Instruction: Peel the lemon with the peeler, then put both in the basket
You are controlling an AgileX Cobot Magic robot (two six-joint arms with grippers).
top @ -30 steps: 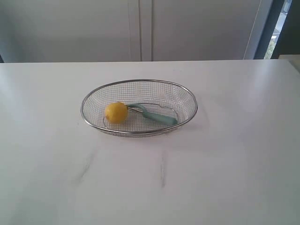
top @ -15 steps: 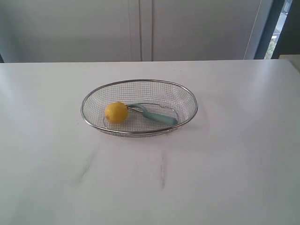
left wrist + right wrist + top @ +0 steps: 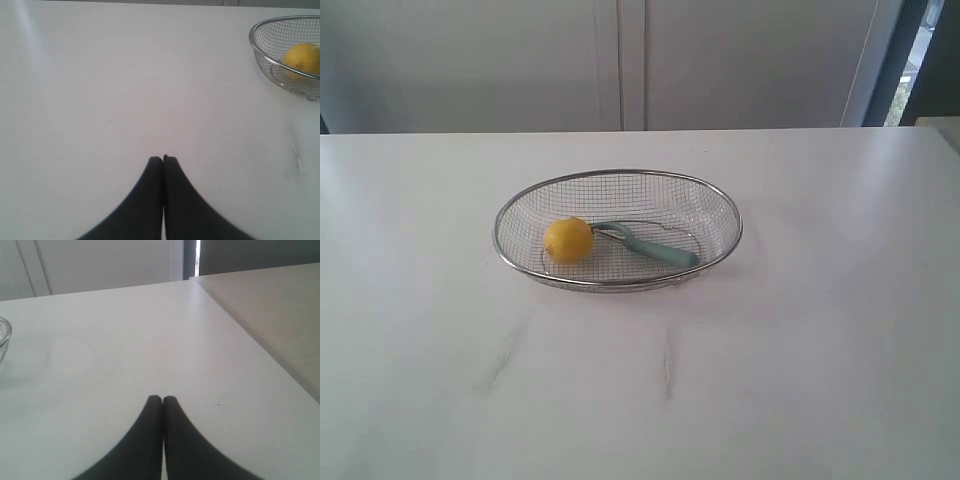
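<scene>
The yellow lemon (image 3: 568, 240) lies inside the silver wire-mesh basket (image 3: 720, 205), toward its left end. Beside it in the basket rests the peeler (image 3: 655, 248), teal handle pointing right and metal blade head against the lemon. Neither arm shows in the exterior view. In the left wrist view my left gripper (image 3: 163, 159) is shut with nothing in it, over bare table, well away from the basket (image 3: 262, 52) and lemon (image 3: 301, 59). My right gripper (image 3: 162, 399) is shut and empty too, with only the basket's rim (image 3: 6, 332) at the picture's edge.
The white table (image 3: 800, 340) stretches wide around the basket. In the right wrist view its edge (image 3: 235, 322) runs close by, with a lower grey surface beyond. Pale cabinet doors (image 3: 620, 60) stand behind the table.
</scene>
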